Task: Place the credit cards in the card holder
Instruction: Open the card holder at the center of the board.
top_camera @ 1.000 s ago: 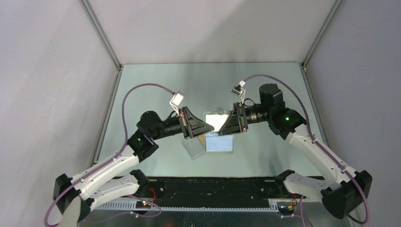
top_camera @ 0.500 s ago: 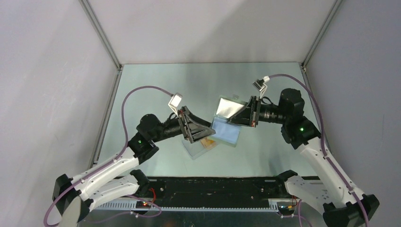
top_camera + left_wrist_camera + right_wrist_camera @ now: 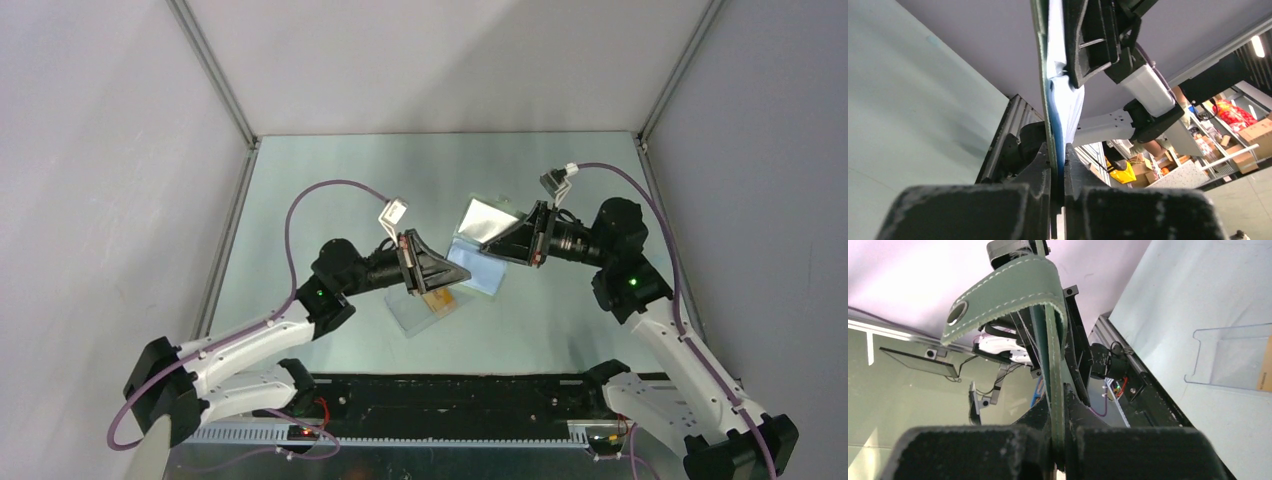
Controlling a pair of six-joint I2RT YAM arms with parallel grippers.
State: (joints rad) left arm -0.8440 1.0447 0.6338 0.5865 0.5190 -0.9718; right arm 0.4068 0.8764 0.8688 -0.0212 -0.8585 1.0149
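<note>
Card holder [image 3: 485, 222] now tilted, farther right.

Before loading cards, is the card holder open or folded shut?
Open: card holder spread between left pincer and right pincer, blue inside showing.

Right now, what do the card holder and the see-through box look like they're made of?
The card holder: matte grey-green leather or faux leather, judging by the stitched edge and punched snap tab. The box: clear glossy plastic, likely; the table shows through it.

Top view from high above, looking down, wrist views close-up, all sharing card holder [image 3: 488, 222]
</note>
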